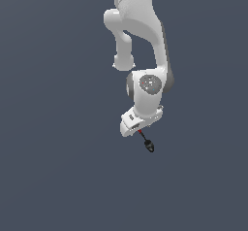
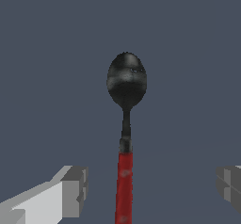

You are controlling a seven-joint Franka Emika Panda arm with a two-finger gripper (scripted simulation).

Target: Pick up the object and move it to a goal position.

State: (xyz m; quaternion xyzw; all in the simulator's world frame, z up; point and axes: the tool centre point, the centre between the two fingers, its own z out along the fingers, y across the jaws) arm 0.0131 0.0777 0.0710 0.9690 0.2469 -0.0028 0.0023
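We are looking at the hand (image 1: 137,128) hanging low at the end of the white arm (image 1: 140,36), with the object (image 1: 146,141) poking out from under it toward the exterior view's right and downward. In the wrist view the hand's two grey fingertips (image 2: 75,190) are standing far apart, one at each side of the picture, and the red handle (image 2: 124,188) is running between them with clear gaps on both sides, touching neither pad. So we are reading the hand as open, spread around the handle and not gripping it. The dark shaft (image 2: 126,129) and the rounded black bulb (image 2: 126,79) are reaching out ahead, beyond the fingertips. We are judging that the hand is placed this way to line its closing path across the thin handle, so that the pads would meet on the red part and leave the bulb end free. Whether the object is lying on the plain grey surface (image 1: 48,176) we cannot tell, since no shadow or contact line is showing; the fingers themselves are mostly hidden in the exterior view. No goal marker is showing in either view.
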